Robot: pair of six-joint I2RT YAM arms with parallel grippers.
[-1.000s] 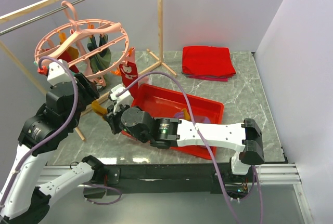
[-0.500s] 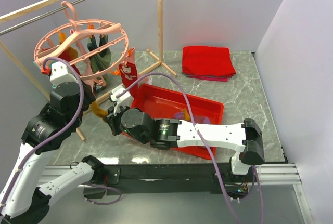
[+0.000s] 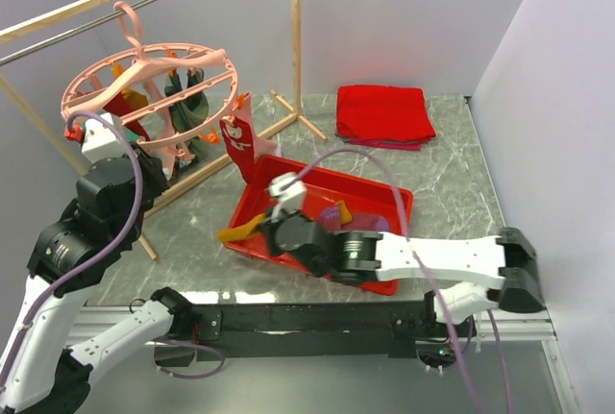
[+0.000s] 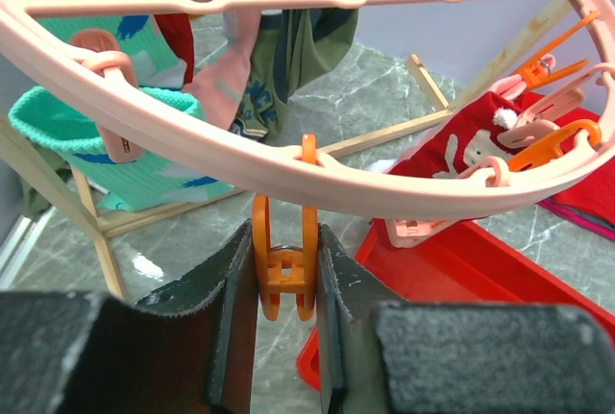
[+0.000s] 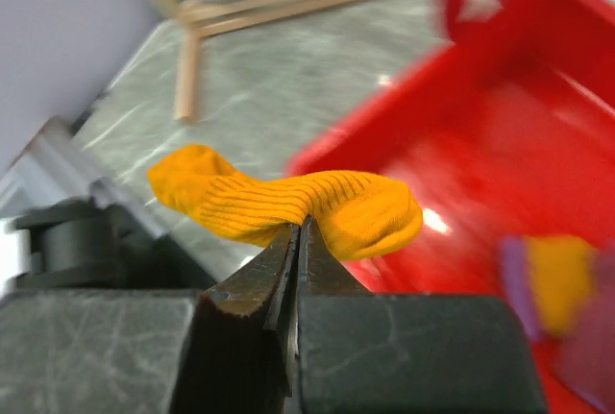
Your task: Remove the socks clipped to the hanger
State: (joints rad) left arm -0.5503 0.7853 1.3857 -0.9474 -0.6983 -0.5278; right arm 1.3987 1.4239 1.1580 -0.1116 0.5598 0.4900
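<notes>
- My left gripper (image 4: 286,241) pinches the orange clip (image 4: 284,284) under the hanger (image 4: 192,135), probably to open it.
- My right gripper (image 5: 300,231) clamps an orange sock (image 5: 279,203) at the red tray (image 3: 346,176)'s near-left edge, ready to drop.

One camera hangs high behind the table's (image 3: 452,174) near edge, looking down across all of it. The left wrist camera sits close under the hanger (image 4: 192,135), facing an orange clip (image 4: 283,270). The right wrist camera looks low and near at the orange sock (image 5: 288,205) and red tray (image 5: 500,97), both also visible from above

White-shelled arms (image 3: 442,260), black rounded joint housings (image 3: 101,198), pale purple cables (image 3: 141,188), dark textured tool fingers (image 4: 231,308).
</notes>
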